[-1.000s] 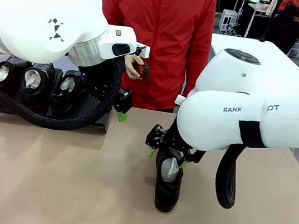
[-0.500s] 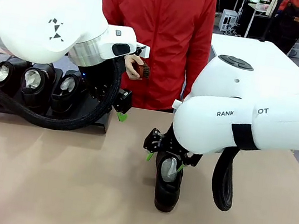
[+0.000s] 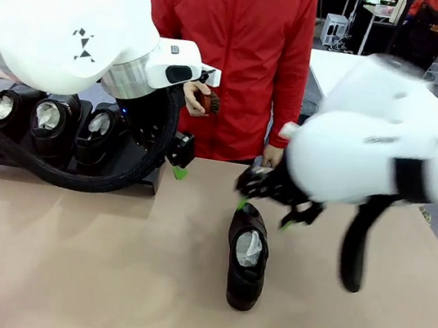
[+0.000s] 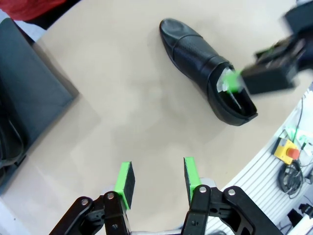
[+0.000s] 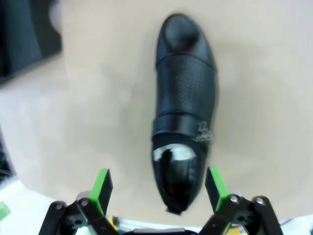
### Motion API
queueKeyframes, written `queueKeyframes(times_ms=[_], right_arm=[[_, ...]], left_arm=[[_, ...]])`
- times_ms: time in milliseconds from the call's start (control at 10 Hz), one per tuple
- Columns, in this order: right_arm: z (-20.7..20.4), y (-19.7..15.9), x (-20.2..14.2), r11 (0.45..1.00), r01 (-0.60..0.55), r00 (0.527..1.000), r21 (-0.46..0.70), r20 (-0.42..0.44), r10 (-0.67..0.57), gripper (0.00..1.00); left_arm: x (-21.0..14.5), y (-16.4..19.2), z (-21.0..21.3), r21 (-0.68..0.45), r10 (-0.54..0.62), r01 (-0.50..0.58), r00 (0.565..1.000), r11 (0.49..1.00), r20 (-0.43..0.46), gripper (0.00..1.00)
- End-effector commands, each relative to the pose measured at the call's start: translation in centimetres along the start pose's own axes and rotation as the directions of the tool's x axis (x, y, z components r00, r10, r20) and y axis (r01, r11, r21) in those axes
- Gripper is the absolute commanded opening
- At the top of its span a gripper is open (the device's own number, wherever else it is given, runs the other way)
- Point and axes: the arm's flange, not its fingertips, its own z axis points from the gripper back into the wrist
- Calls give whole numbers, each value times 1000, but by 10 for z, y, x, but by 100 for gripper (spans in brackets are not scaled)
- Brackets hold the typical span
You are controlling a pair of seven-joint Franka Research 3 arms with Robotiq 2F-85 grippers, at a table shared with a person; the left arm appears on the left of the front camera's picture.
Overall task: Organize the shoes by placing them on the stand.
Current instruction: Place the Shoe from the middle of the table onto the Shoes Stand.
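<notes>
Bench (image 3: 62,273) carries everything; at its ten o'clock corner the stand (image 3: 140,170) already holds three shoes (image 3: 48,124) side by side, one place free at its right end. Fourth shoe (image 3: 247,255) lies alone on the bench near centre, toe toward twelve o'clock. Right pincer (image 3: 264,209) hovers over its heel, jaws wide apart, empty. Left pincer (image 4: 156,178) hangs beside the stand, jaws partly apart, holding nothing. Judged three-quarters done.
</notes>
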Motion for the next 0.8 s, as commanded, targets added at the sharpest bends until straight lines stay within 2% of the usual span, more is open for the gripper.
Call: queueKeyframes(times_ms=[0,100,300,400,500,700], right_arm=[[46,-70,15,987,163,980,-1,112,-162,100],[51,-94,27,967,254,957,-30,152,-247,100],[43,-140,51,874,480,863,-76,219,-455,100],[38,-155,56,823,565,811,-57,225,-540,100],[61,-146,47,928,370,915,-37,186,-357,100],[61,-146,47,928,370,915,-37,186,-357,100]], left_arm=[[-1,-31,-10,6,9,-9,1000,1000,-21,55],[-1,-56,-12,-16,6,-7,1000,1000,-10,55],[3,-94,-28,-129,2,-4,1000,992,-14,55],[6,-106,-45,-127,20,-22,1000,992,-14,55],[10,-115,-62,-149,40,-42,999,988,-12,55],[15,-125,-91,-147,67,-69,998,987,-22,55]])
